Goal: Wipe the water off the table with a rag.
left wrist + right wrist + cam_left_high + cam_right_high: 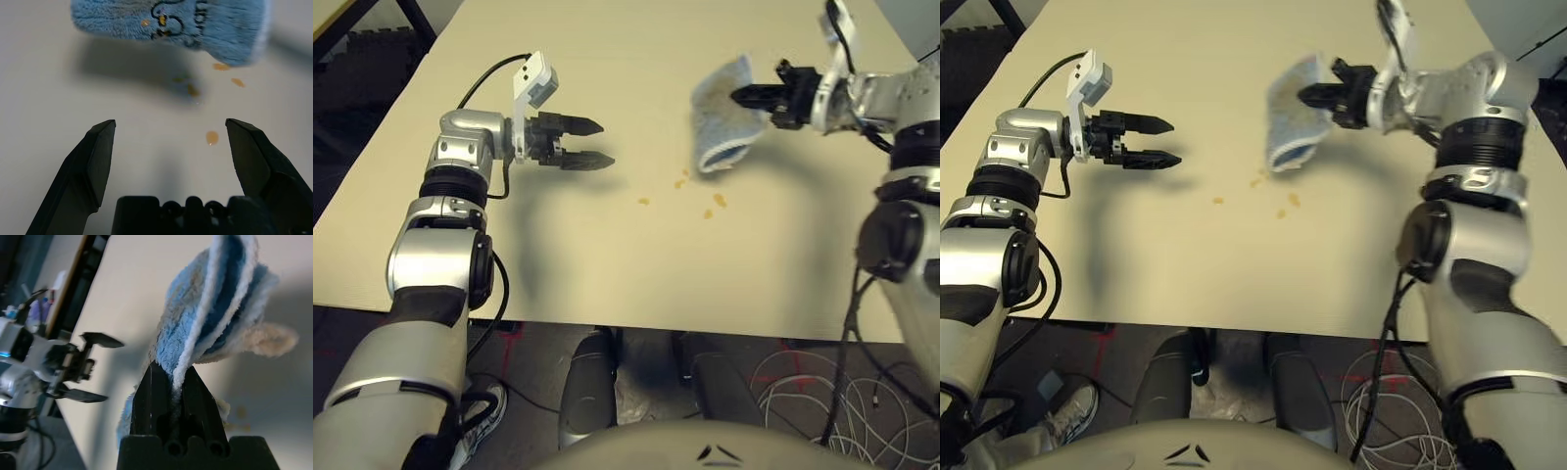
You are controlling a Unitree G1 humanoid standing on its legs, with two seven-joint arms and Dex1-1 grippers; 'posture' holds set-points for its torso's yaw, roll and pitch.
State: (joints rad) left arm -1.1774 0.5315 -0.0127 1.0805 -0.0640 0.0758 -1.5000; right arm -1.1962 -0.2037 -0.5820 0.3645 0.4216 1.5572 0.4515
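Our right pincer (744, 95) is closed tight on the blue rag (720, 116), held above the surface (607, 264), right of centre, just far of the amber water drops (720, 200). Left pincer (607, 144) gapes, empty. Cloth looks light, limp, unlikely to slip; we'd keep this edge grip, loose folds downward.

lane: between left pincer (582, 142) and rag (722, 117); obstacle: rag, right side

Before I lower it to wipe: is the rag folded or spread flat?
Folded: the rag hangs from the right gripper, its white-edged layers doubled over each other.
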